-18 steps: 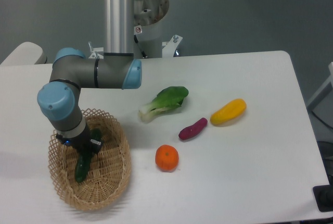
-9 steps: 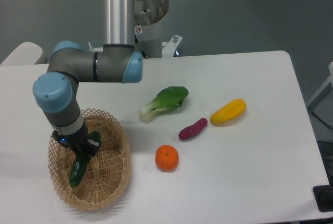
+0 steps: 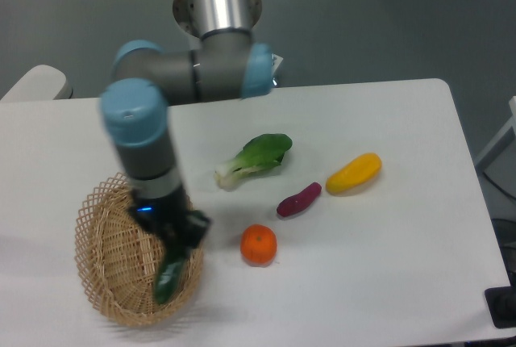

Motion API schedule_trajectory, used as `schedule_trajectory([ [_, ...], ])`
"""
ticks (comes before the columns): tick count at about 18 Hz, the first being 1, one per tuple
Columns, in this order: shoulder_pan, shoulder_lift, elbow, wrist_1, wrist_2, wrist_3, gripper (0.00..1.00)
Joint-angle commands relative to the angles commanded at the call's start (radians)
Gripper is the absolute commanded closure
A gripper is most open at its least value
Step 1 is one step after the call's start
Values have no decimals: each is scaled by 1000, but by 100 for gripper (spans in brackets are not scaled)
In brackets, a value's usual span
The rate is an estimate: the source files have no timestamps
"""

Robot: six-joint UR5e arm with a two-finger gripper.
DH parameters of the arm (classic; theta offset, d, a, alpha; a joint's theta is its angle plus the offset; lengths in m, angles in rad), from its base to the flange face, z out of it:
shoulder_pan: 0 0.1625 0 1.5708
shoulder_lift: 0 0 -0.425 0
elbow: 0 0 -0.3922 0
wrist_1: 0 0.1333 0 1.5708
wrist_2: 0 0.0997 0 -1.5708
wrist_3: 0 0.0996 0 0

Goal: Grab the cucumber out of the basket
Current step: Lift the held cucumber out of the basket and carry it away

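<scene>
At the near left of the white counter we see the basket, an oval of tan wicker with a looped rim. Over its right side hangs the pincer, closed on the top end of the cucumber. The dark green cucumber hangs tilted from the pincer, its lower end toward the basket's right rim; we cannot tell whether it touches the weave. Just right of the basket lies an orange. Farther back, near the middle of the counter, sits a leafy bok choy. Right of the orange we find a small purple sweet potato, and beside that a yellow vegetable.
</scene>
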Motion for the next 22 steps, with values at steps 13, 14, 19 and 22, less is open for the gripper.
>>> schedule_trajectory([
  [13,295,-5,18,-77,-29,494,80],
  [14,302,-9,21,-77,-29,508,80],
  [19,322,-14,35,-77,-31,521,80],
  [22,324,-15,37,-77,-31,521,80],
])
